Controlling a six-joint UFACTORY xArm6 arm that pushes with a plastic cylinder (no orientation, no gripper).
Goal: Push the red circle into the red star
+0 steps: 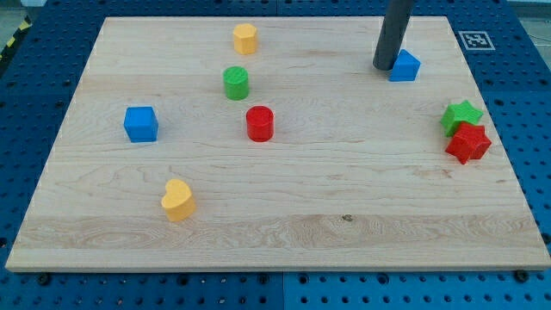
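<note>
We see a pale wooden table (284, 232) resting on a blue perforated base (525, 86). Our tool is a straight dark rod with no jaws to open or close, so it grasps nothing; my tip (383, 67) rests on the table at the view's top right, touching the left side of a small blue angular block (405, 65).

The red circle, a short red cylinder (260, 123), stands near the table's middle, well apart from my tip. The red star block (467, 143) sits at the view's right edge, touching the green star block (461, 116) just above it.

A green cylinder (236, 83) stands just above and left of the red cylinder, and a yellow block (245, 39) lies nearer the top. A blue cube (140, 124) sits at the left, and a yellow heart-shaped block (178, 200) lies at the lower left.

A black-and-white square marker (474, 40) lies past the table's top right corner; we can read no writing on it.
</note>
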